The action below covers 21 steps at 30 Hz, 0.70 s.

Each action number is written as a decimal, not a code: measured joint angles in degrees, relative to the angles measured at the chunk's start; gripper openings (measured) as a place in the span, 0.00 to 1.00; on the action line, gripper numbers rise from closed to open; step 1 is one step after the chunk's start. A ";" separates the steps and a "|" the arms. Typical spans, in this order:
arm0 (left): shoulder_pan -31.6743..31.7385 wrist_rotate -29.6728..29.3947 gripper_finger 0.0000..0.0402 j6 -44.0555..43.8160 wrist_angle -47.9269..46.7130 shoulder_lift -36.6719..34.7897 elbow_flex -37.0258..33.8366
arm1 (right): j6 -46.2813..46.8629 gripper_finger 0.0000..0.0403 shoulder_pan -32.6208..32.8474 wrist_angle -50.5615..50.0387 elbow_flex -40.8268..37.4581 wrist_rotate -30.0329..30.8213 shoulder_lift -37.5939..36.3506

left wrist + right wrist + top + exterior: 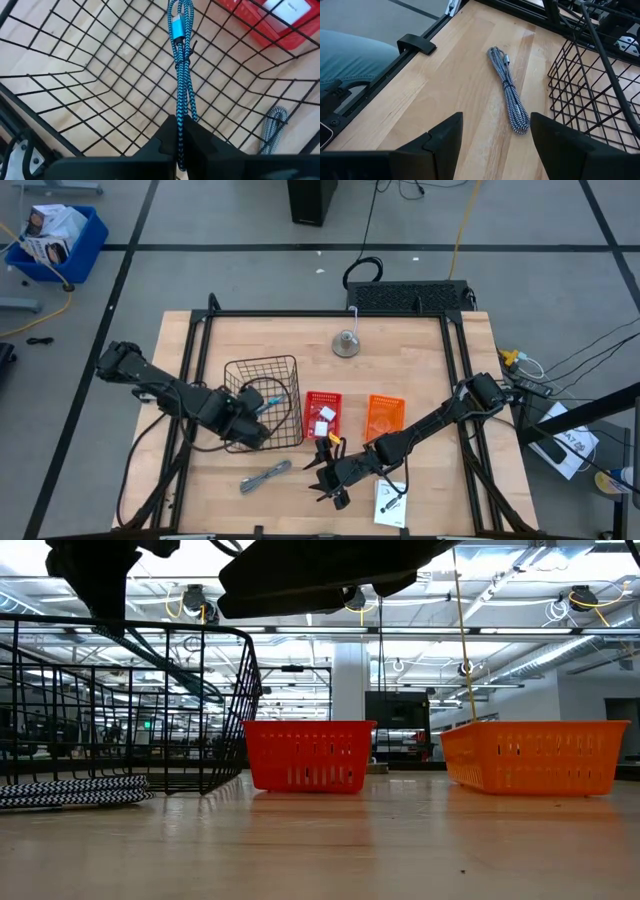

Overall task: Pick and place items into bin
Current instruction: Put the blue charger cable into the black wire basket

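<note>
Left gripper (179, 145) pinches a bundled blue-and-black braided cable (181, 70), which hangs inside the black wire basket (262, 402). Right gripper (496, 132), fingers spread with nothing between them, hovers above the wooden table (420, 370) near a coiled grey-and-white braided cable (509, 90) lying just beside the basket. Further along sit a red plastic bin (322, 414) holding two small white blocks (322, 429), then an orange plastic bin (384, 416). A flat white packet with black marks (391, 503) lies near the table's front edge.

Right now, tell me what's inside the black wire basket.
Inside the black wire basket hangs a blue braided cable, pinched by the left gripper. Bare wood shows through the mesh; the arm hides one corner from above.
</note>
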 joint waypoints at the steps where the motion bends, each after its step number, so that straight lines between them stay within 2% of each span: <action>1: 0.36 0.15 0.06 0.72 0.34 0.09 0.00 | 0.00 0.56 0.00 0.00 0.00 0.00 0.00; 11: 1.34 1.91 0.08 7.38 3.20 0.63 -0.13 | 1.05 0.56 0.00 0.19 0.00 -0.03 0.00; 21: 1.56 3.54 0.09 8.77 8.35 0.61 -5.44 | 1.05 0.56 0.04 0.20 0.00 -0.04 0.00</action>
